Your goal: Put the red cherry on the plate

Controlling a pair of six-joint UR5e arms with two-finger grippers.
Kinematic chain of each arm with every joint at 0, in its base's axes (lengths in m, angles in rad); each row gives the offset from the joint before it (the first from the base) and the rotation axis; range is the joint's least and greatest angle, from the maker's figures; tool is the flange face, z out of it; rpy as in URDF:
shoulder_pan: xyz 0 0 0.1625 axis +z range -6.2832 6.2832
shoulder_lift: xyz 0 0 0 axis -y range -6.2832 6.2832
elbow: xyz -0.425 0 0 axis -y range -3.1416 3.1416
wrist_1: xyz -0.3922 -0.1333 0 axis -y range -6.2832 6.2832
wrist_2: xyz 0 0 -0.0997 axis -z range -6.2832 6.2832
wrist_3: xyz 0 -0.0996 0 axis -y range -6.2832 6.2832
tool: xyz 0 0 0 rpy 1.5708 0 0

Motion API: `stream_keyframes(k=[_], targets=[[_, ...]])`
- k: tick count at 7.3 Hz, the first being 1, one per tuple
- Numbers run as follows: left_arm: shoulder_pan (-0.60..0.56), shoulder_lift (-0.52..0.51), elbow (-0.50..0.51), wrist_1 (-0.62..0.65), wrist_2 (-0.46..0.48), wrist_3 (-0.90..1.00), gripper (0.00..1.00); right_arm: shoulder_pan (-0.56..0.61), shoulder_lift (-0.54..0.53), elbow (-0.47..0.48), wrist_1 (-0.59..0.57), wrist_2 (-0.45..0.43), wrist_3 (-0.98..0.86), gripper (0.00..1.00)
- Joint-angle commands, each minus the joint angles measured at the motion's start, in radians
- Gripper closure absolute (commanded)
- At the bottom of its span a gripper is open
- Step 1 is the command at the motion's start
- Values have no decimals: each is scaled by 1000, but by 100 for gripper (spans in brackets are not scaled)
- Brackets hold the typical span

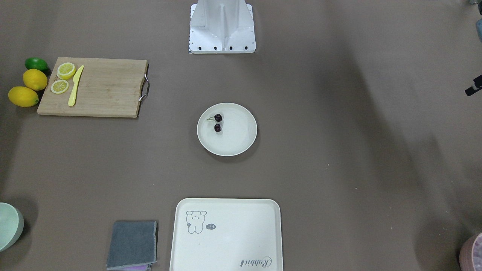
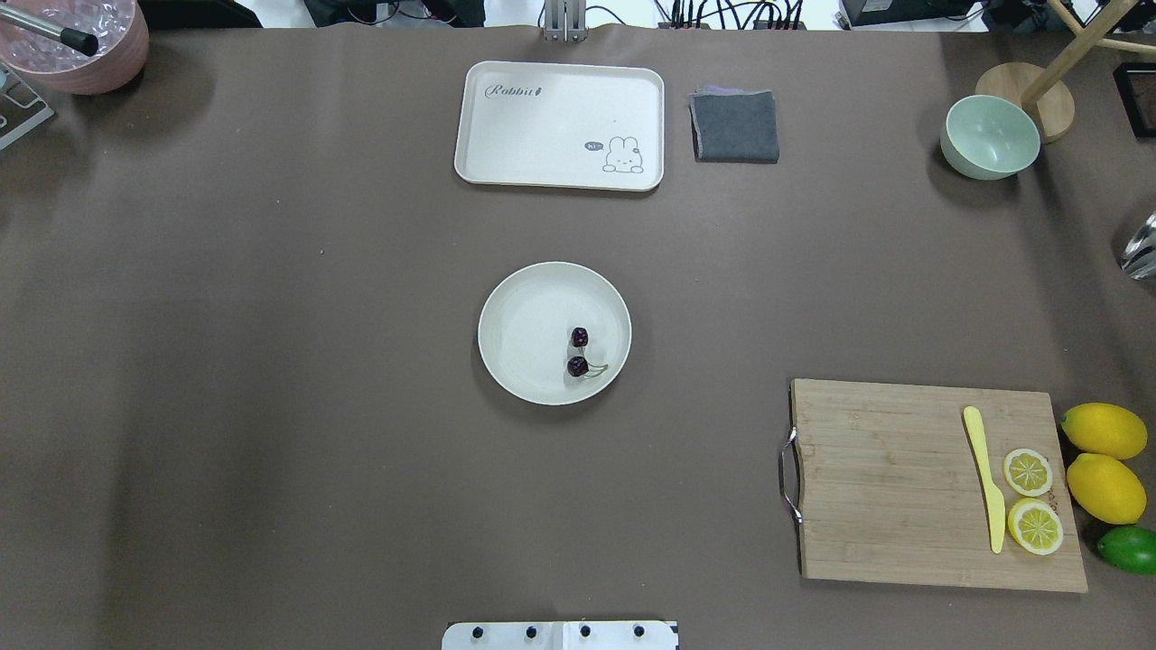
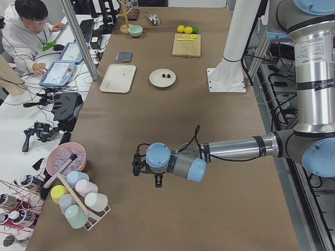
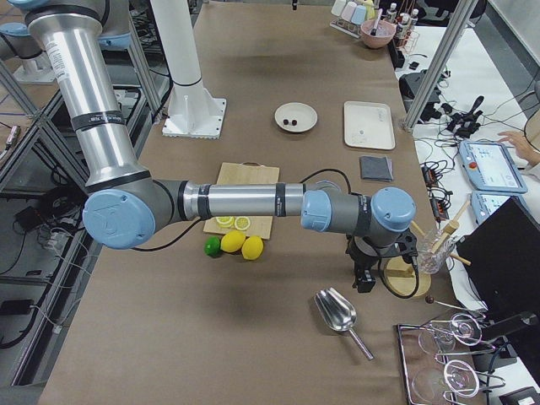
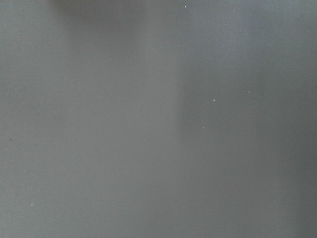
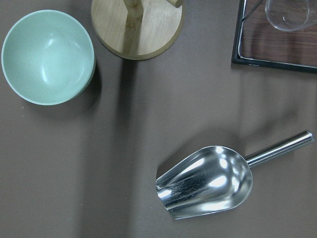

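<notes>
left tool hangs over the desk, well apart from the plate; we cannot tell if it is apart or together. red cherry lies in the plate, toward its 4 o'clock in the overhead view. right tool hangs near a metal scoop; again we cannot tell its state.

There was one plate and two cherries, joined as a single pair. There was also one tray, one folded cloth, one green bowl, one cutting board, one yellow knife, two lemon slices, two whole lemons, one lime and one metal scoop.
</notes>
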Motion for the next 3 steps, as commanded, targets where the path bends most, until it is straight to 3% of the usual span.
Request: stream_keyframes(k=[1,3], targets=[[-14,5,-19,3,58,32,2,-1,-2,0,0,1,0,0],[-9,5,-22,3,63,37,2,-1,-5,1,0,3,0,0]])
